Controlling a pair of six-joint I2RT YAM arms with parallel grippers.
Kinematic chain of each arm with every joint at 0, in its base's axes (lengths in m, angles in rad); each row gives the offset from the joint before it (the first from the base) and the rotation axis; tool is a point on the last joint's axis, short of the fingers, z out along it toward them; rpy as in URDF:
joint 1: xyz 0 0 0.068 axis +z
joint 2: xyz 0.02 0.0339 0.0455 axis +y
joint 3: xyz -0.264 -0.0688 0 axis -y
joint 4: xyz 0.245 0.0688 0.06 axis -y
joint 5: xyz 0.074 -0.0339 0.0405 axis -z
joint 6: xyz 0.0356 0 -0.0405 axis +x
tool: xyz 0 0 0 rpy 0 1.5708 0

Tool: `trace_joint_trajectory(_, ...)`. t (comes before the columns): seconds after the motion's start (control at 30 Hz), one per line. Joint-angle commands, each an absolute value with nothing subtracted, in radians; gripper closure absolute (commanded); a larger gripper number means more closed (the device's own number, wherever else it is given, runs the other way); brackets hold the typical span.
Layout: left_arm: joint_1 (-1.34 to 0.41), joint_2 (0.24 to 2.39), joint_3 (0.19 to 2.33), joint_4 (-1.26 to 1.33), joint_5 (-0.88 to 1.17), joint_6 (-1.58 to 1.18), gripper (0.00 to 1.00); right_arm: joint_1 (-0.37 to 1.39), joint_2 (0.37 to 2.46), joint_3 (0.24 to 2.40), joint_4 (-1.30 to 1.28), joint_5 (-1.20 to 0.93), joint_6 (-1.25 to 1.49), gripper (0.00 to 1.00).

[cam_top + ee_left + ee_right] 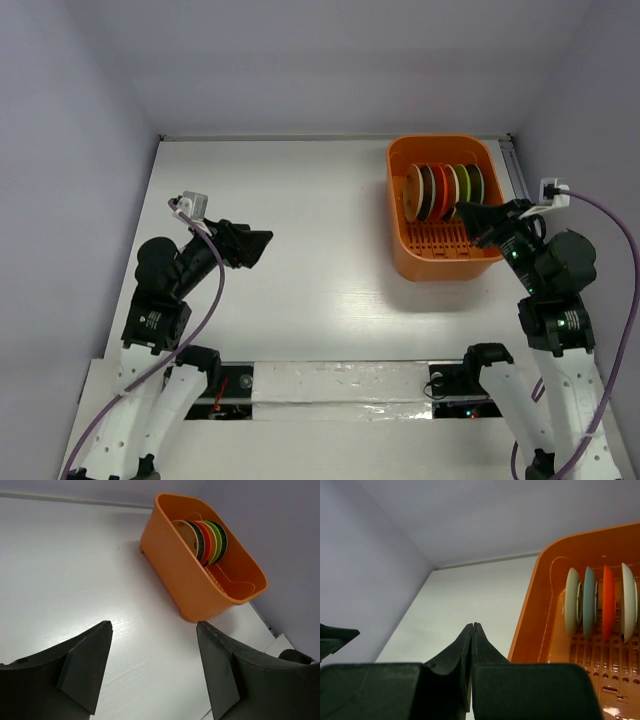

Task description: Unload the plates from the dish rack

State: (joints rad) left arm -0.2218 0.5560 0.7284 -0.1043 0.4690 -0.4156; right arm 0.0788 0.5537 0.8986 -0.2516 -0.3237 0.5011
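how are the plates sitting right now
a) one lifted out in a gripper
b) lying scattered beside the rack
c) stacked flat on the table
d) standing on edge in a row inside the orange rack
d: the plates stand on edge, side by side, in one row inside the dish rack, and none lies on the table.

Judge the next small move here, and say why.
Probably open the right gripper: it is shut, over the dish rack beside the upright plates, none lifted yet. The left gripper is open but far off.
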Motion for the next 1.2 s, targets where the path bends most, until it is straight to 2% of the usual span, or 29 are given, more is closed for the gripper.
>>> trace_joint_trajectory(0.0, -0.224, 0.564, 0.762, -0.118, 0.479, -0.388, 0.35, 0.074, 0.606, 0.965, -0.250, -0.311, 0.486, 1.00)
trace_joint_trajectory(0.13, -0.224, 0.537, 0.721, -0.146, 0.453, -0.364, 0.47, 0.092, 0.698, 1.011, -0.261, -0.319, 0.454, 1.00)
trace_joint_trajectory(0.2, -0.224, 0.511, 0.707, -0.149, 0.422, -0.367, 0.50, 0.179, 0.760, 1.058, -0.274, -0.211, 0.436, 1.00)
trace_joint_trajectory(0.27, -0.224, 0.491, 0.695, -0.146, 0.419, -0.367, 0.60, 0.259, 0.819, 1.109, -0.331, -0.036, 0.388, 1.00)
trace_joint_trajectory(0.3, -0.224, 0.486, 0.692, -0.141, 0.408, -0.368, 0.67, 0.320, 0.891, 1.138, -0.357, 0.015, 0.374, 1.00)
trace_joint_trajectory(0.33, -0.224, 0.485, 0.690, -0.140, 0.399, -0.368, 0.83, 0.343, 0.928, 1.197, -0.401, 0.065, 0.364, 1.00)
trace_joint_trajectory(0.37, -0.224, 0.485, 0.684, -0.141, 0.390, -0.373, 0.91, 0.360, 0.960, 1.224, -0.420, 0.146, 0.344, 1.00)
trace_joint_trajectory(0.4, -0.224, 0.488, 0.684, -0.149, 0.371, -0.376, 0.99, 0.373, 1.012, 1.245, -0.432, 0.184, 0.335, 1.00)
trace_joint_trajectory(0.43, -0.224, 0.486, 0.686, -0.153, 0.362, -0.376, 1.00, 0.382, 1.035, 1.281, -0.451, 0.219, 0.327, 1.00)
trace_joint_trajectory(0.57, -0.224, 0.466, 0.680, -0.163, 0.312, -0.385, 1.00, 0.382, 1.138, 1.337, -0.486, 0.385, 0.284, 1.00)
trace_joint_trajectory(0.6, -0.224, 0.460, 0.680, -0.163, 0.299, -0.388, 1.00, 0.382, 1.159, 1.350, -0.492, 0.405, 0.279, 0.97)
trace_joint_trajectory(0.63, -0.224, 0.454, 0.678, -0.164, 0.298, -0.393, 1.00, 0.382, 1.184, 1.362, -0.508, 0.420, 0.276, 0.93)
trace_joint_trajectory(0.73, -0.224, 0.440, 0.672, -0.163, 0.291, -0.397, 0.86, 0.382, 1.282, 1.411, -0.526, 0.449, 0.265, 0.76)
trace_joint_trajectory(0.77, -0.224, 0.437, 0.673, -0.164, 0.290, -0.397, 0.84, 0.382, 1.331, 1.420, -0.529, 0.460, 0.255, 0.66)
trace_joint_trajectory(0.8, -0.224, 0.434, 0.673, -0.166, 0.288, -0.396, 0.80, 0.382, 1.354, 1.445, -0.538, 0.465, 0.255, 0.64)
trace_joint_trajectory(0.93, -0.224, 0.419, 0.672, -0.166, 0.282, -0.399, 0.62, 0.382, 1.451, 1.495, -0.567, 0.459, 0.242, 0.61)
trace_joint_trajectory(1.03, -0.224, 0.411, 0.670, -0.164, 0.281, -0.400, 0.54, 0.382, 1.520, 1.534, -0.586, 0.483, 0.235, 0.61)
trace_joint_trajectory(1.17, -0.224, 0.416, 0.667, -0.158, 0.298, -0.399, 0.52, 0.382, 1.586, 1.569, -0.594, 0.541, 0.241, 0.61)
